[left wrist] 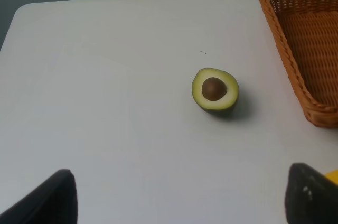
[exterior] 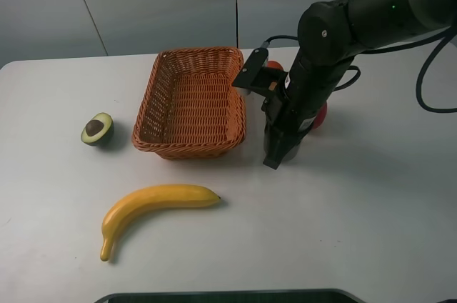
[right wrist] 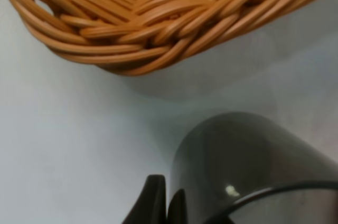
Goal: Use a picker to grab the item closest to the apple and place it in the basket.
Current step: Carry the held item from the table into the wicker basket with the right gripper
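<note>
The grey cup is my pick for the item nearest the apple. Only a sliver of each shows in the high view, since the right arm covers both. I'm reading the red one as the apple and can't be sure. The cup sits on the table just off the basket's near right corner, with the apple near it, further right and farther from the camera. The right gripper is low at the basket's near right corner, pointing down and toward the camera. So the cup is right at its fingertips. In the right wrist view the fingertips look pressed nearly together with the cup's wall between them. A dark grey rounded thing sits right beside them, and that is the cup. The left gripper is spread wide and empty, above the avocado side, well apart from the cup. The right arm is clearly nearer. The banana lies in front, off the route. No labels or writing are readable anywhere.
</note>
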Motion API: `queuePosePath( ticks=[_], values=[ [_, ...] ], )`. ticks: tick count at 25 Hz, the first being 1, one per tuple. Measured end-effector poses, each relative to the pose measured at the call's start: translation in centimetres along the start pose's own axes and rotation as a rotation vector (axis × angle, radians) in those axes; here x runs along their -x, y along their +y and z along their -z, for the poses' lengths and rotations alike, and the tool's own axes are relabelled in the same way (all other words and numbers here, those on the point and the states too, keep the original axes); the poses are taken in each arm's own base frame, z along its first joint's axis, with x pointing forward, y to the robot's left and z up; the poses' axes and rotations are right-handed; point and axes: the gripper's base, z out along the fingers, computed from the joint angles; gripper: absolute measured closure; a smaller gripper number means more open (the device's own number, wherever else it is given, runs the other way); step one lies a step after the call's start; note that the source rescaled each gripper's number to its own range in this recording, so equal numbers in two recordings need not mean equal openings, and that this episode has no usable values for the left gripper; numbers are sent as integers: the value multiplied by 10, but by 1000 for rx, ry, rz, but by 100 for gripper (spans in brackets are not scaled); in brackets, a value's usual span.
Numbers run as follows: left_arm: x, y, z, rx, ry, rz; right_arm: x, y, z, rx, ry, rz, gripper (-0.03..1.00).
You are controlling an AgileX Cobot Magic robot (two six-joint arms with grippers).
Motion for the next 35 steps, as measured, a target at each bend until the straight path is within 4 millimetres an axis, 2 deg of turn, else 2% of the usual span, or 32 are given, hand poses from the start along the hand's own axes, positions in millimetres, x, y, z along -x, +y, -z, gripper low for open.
queuePosePath(
  ticks=[19,28,35],
  values=[
    [0,0,0,0,0,0,0,-1,3,-13,-1,16,97],
    [0,0,0,0,0,0,0,3,59,-46,-81,-10,97],
    [0,0,0,0,0,0,21,-3,97,-31,-96,-216,97]
  ],
)
